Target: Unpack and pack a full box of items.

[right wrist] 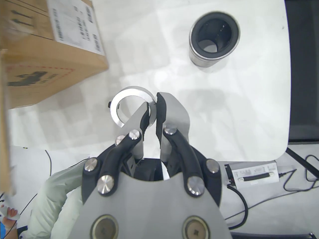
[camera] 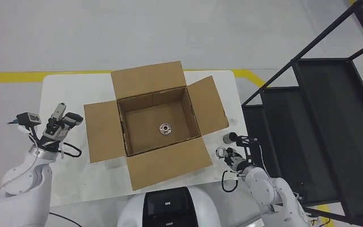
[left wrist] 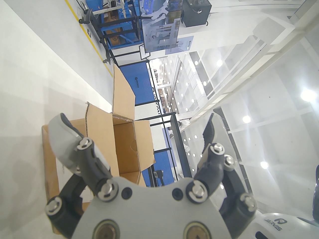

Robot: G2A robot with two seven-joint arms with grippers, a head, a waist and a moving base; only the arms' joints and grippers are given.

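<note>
Inside the right claw (right wrist: 152,106) sits a ring (right wrist: 132,91).

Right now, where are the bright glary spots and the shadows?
Left wrist view: ceiling lamps glare as white blobs. Right wrist view: the ring gleams in the right gripper; a faint shadow lies on the table near the cylinder. Top view: the box is darker inside along its walls.
</note>
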